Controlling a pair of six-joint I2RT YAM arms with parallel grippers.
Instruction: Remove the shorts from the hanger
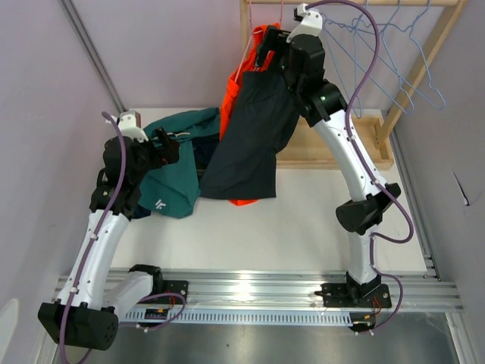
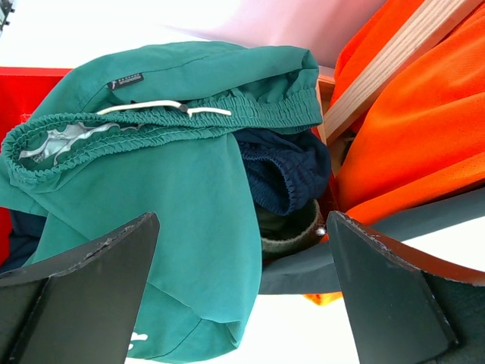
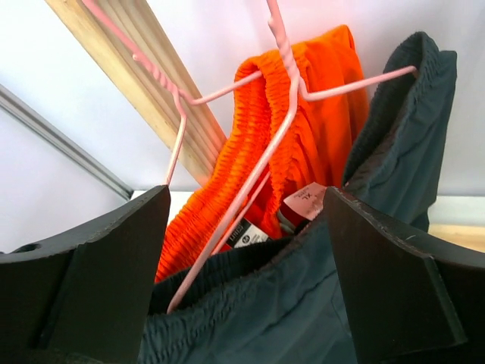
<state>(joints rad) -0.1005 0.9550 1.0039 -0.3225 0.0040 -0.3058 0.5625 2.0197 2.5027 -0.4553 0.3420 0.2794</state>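
Teal shorts lie heaped left of the wooden rack, with my left gripper spread wide and empty above them. Charcoal shorts and orange shorts hang at the rack on two pink hangers, and my right gripper gapes wide at their waistbands, clamping nothing.

Surface: white table | Rear left: teal shorts lying heaped, navy shorts bunched against them | Rear right: wooden rack base standing on it

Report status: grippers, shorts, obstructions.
Left gripper open over teal shorts on table. Right gripper open at pink hangers, charcoal shorts and orange shorts hung. Wooden rack post close.
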